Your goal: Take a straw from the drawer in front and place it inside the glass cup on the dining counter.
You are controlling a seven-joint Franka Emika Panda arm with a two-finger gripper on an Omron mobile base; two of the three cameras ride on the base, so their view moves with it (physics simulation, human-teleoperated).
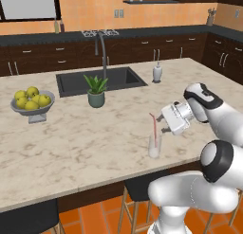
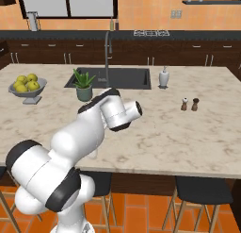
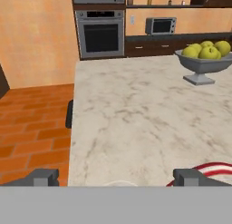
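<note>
Straw (image 1: 154, 129) in glass cup (image 1: 154, 146), beside hand (image 1: 165, 122)

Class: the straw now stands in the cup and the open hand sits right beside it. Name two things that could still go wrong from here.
1. The open hand sits close beside the straw; pulling back carelessly could catch its top and flick it out.
2. The cup stands near the counter edge, so a knock might tip it or push it off.
</note>
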